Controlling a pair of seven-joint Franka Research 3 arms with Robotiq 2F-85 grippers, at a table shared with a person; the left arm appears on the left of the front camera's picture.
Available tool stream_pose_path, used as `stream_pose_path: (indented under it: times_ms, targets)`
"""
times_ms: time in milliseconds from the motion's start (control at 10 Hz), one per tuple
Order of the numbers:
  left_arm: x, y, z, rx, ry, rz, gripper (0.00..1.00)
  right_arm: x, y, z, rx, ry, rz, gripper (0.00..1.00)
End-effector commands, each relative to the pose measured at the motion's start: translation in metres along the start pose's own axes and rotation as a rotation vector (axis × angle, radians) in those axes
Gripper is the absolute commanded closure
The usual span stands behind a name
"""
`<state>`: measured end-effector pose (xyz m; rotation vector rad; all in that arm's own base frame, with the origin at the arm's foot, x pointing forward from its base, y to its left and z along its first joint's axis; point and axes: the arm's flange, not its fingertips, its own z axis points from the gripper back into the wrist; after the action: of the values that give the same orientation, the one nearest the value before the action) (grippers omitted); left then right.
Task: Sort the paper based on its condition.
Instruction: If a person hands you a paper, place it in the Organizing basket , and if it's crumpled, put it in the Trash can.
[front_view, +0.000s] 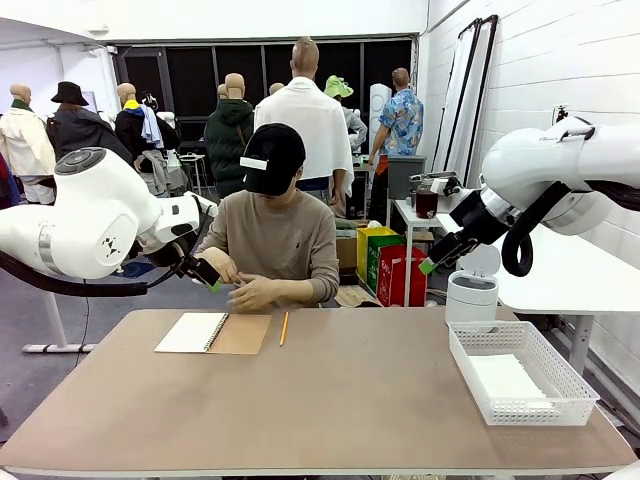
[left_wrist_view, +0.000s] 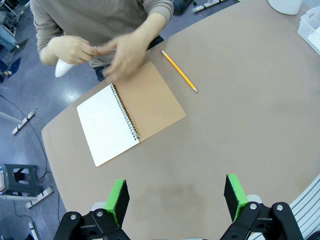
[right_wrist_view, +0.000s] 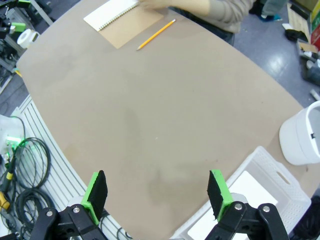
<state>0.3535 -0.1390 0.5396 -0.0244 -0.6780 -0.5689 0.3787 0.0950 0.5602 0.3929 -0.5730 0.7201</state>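
Brown tabletop (front_view: 350, 400) in a big hall, with a person sitting at the far side. Both arms hang above the table: the left gripper (left_wrist_view: 176, 196) has its green pads spread wide with nothing between them, and the right gripper (right_wrist_view: 156, 192) is the same deal, apart and empty. Below the left one lies a spiral notebook (left_wrist_view: 131, 112), open with its brown cover folded out, and a yellow pencil (left_wrist_view: 179, 71) sits near it. The person's hands (left_wrist_view: 117, 50) are blurred at the table edge, fiddling with something pale; can't tell if it's a sheet. The paper (front_view: 505, 380) I can make out lies flat in the white basket (front_view: 540, 410) on the robot's right, near a white bin (front_view: 472, 297). My read: the robot's waiting on a sheet. Next it'll need one handed over or laid down, then a thin-edge pinch and a call on flat versus crumpled. No brand or writing I can read on the tabletop.
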Motion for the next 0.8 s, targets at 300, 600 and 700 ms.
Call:
stream_pose_path:
  times_ms: [300, 600, 700]
  targets:
    - [-0.001, 0.0011, -0.0002, -0.001, 0.0, 0.001, 0.0, 0.0009, -0.0005, -0.0008, 0.004, 0.005, 0.0, 0.0]
    - [-0.001, 0.0011, -0.0002, -0.001, 0.0, 0.001, 0.0, 0.0009, -0.0005, -0.0008, 0.004, 0.005, 0.0, 0.0]
    - [-0.001, 0.0011, -0.0002, -0.001, 0.0, 0.001, 0.0, 0.0009, -0.0005, -0.0008, 0.004, 0.005, 0.0, 0.0]
